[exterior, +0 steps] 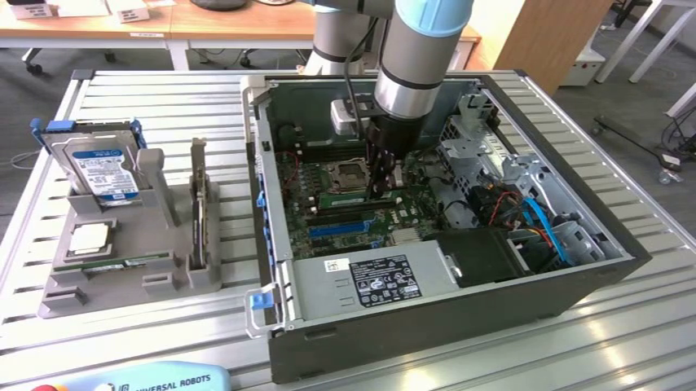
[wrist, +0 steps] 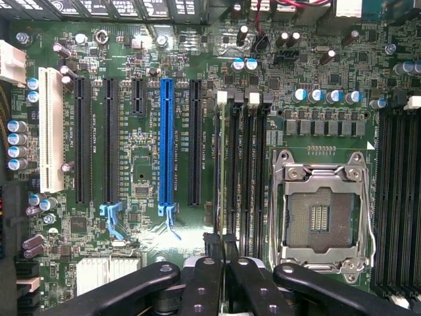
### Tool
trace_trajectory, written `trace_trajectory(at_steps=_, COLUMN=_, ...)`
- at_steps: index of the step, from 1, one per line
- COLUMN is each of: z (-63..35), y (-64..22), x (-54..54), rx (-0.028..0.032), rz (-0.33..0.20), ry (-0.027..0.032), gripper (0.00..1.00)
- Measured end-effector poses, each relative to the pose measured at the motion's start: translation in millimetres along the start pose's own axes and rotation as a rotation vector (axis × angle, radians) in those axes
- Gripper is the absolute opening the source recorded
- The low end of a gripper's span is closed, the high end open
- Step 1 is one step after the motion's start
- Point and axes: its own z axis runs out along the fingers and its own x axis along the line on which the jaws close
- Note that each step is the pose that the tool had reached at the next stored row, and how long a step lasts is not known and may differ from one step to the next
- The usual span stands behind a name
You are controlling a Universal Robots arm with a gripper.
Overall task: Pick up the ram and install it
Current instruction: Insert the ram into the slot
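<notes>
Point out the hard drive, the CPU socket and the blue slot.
hard drive (exterior: 104, 169): exterior view, on its blue-white label.
CPU socket (wrist: 319, 215): wrist view, on the middle of its contact field.
blue slot (wrist: 166, 141): wrist view, halfway along its body.

The open-topped case (exterior: 435, 326) admits the end effector (exterior: 383, 192) from above; drive cage (exterior: 491, 155), cables (exterior: 540, 224) and power supply (exterior: 370, 281) crowd the motherboard (exterior: 318, 175).

The robot arm (exterior: 419, 49) is cut off by the upper edge above the computer case (exterior: 435, 314). Inside the case, the gripper (exterior: 381, 189) is dark against the motherboard (exterior: 376, 224), so whether it holds anything cannot be told. The print on the label (exterior: 383, 283) of a gray box inside the case is too small to read. Near the case, a teach pendant (exterior: 142, 380) is cut off by the lower edge.
</notes>
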Motion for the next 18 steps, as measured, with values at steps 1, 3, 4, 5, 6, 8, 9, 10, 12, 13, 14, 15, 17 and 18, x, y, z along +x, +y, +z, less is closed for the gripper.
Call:
trace_trajectory(at_steps=1, z=0.0, y=0.1, x=-0.2, rx=-0.0001, rz=0.0, ry=0.0001, gripper=0.12)
trace_trajectory(at_steps=3, z=0.3, y=0.1, x=-0.2, rx=-0.0001, rz=0.0, ry=0.0002, gripper=0.12)
trace_trajectory(at_steps=4, z=0.6, y=0.1, x=-0.2, rx=-0.0001, rz=0.0, ry=0.0, gripper=0.12)
trace_trajectory(at_steps=5, z=0.8, y=0.1, x=-0.2, rx=0.0, rz=0.0, ry=0.0, gripper=0.12)
trace_trajectory(at_steps=6, z=0.9, y=0.1, x=-0.2, rx=-0.0001, rz=0.0, ry=0.0001, gripper=0.12)
trace_trajectory(at_steps=8, z=1.2, y=0.1, x=-0.2, rx=0.0, rz=0.0, ry=0.0001, gripper=0.12)
trace_trajectory(at_steps=9, z=1.4, y=0.0, x=-0.2, rx=0.0, rz=0.0, ry=0.0001, gripper=0.12)
trace_trajectory(at_steps=10, z=1.5, y=0.1, x=-0.2, rx=-0.0001, rz=0.0, ry=0.0001, gripper=0.12)
trace_trajectory(at_steps=12, z=1.8, y=0.1, x=-0.2, rx=0.0, rz=0.0, ry=0.0, gripper=0.12)
trace_trajectory(at_steps=13, z=1.8, y=0.1, x=-0.2, rx=0.0, rz=0.0, ry=0.0, gripper=0.12)
trace_trajectory(at_steps=14, z=1.8, y=0.0, x=-0.2, rx=0.0, rz=0.0, ry=0.0, gripper=0.12)
trace_trajectory(at_steps=15, z=1.9, y=0.0, x=-0.2, rx=0.0, rz=0.0, ry=0.0, gripper=0.12)
trace_trajectory(at_steps=17, z=2.4, y=0.0, x=-0.2, rx=0.0001, rz=0.0, ry=-0.0002, gripper=0.12)
trace_trajectory(at_steps=18, z=2.7, y=0.0, x=-0.2, rx=0.0, rz=0.0, ry=-0.0002, gripper=0.12)
